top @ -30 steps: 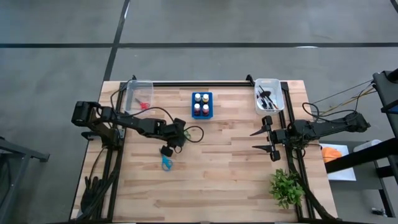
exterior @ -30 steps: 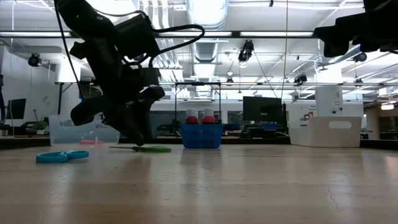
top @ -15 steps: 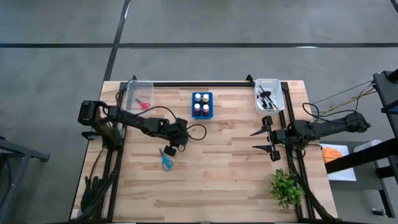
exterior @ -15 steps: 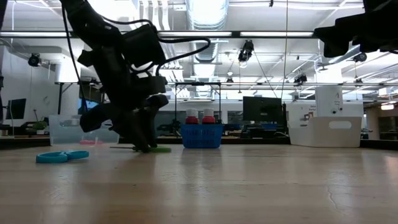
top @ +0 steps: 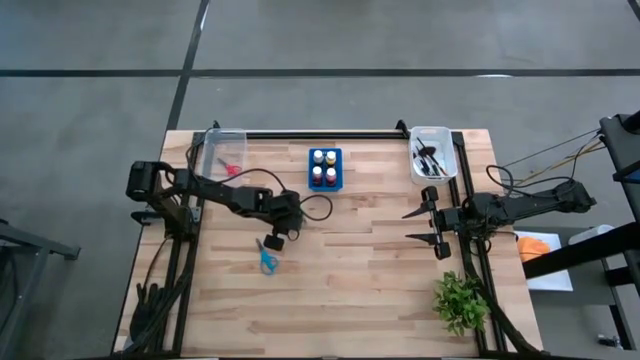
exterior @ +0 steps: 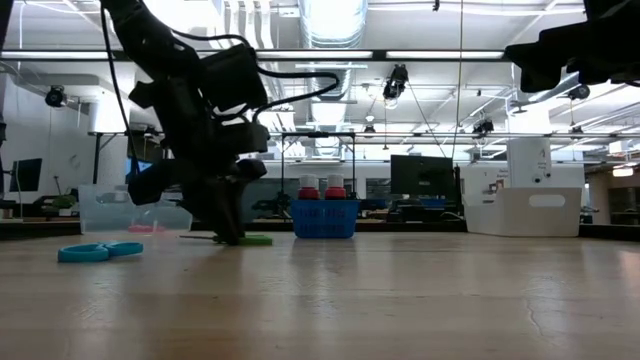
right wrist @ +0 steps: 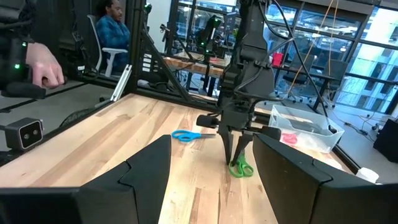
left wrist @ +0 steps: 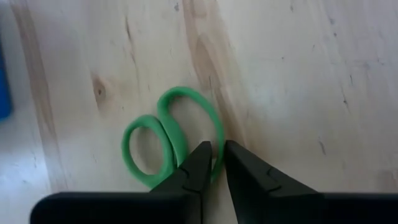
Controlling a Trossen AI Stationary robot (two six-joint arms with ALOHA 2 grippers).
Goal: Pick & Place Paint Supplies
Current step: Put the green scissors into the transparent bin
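The left gripper (left wrist: 213,163) is pressing down on the table (top: 370,290) left of centre, its two dark fingers pinching one loop of the green-handled scissors (left wrist: 171,140); the jaws are standing nearly together with the green rim caught between them. In the low view the same gripper (exterior: 228,236) is touching the tabletop, and the green scissors (exterior: 255,239) are lying flat just beside its tips.

The blue-handled scissors (top: 267,257) are lying on the table just nearer than that gripper, apart from it. The red-handled scissors (top: 230,169) are sitting inside the clear bin (top: 212,141) at the far left corner. Dark-handled brushes (top: 429,160) are resting in the white bin (top: 446,140) at the far right corner. Paint bottles (top: 324,166) are standing in the blue holder (top: 324,185) at the far centre.

The right gripper (top: 432,226) is waiting at the right edge of the table, its fingers (right wrist: 134,174) standing wide apart and holding nothing. A green plant (top: 461,302) is sitting at the near right corner.
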